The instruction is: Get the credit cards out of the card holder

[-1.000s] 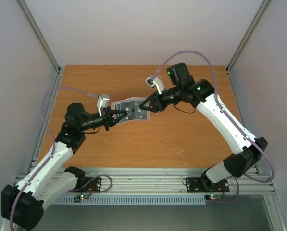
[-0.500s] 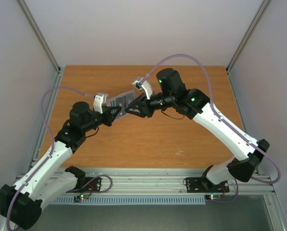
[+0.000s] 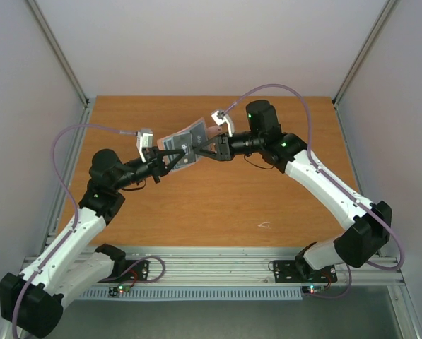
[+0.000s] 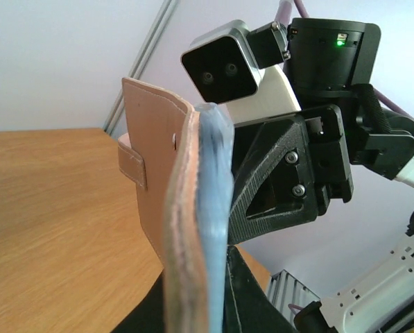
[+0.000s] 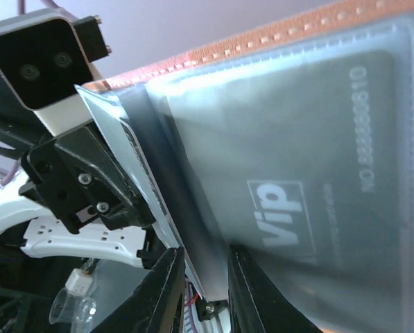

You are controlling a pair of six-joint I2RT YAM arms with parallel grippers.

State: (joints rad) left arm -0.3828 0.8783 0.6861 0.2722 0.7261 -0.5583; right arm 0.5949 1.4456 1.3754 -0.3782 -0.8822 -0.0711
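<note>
Compared with a second ago, the card holder (image 3: 185,143) is no longer nearly flat over the tabletop (image 3: 232,205). It still hangs clear of the wood, now higher in the overhead view and tipped up on a slant between the two arms. The left arm has drawn its elbow outward. The right arm, which half a second ago leaned far across to the left, now sits further back, with its fingers meeting the holder's right side.

The left gripper (image 3: 174,158) is clamped tight on the holder's lower edge. Its wrist camera sees the holder edge-on, tan-pink leather on the left and the light blue lining on the right, rising from between its dark fingers.

The right gripper (image 3: 197,152) has its jaws a narrow way apart. A thin edge of the holder's blue-grey inner layer runs down between its fingertips (image 5: 170,291). I cannot tell whether they press on that edge.

A dark credit card (image 5: 297,173) sits inside a clear pocket of the holder. It carries a white boxed mark reading "Vip". Along its edge is a line of small white characters beginning "NO", and the digits after that are too blurred to read with certainty.
</note>
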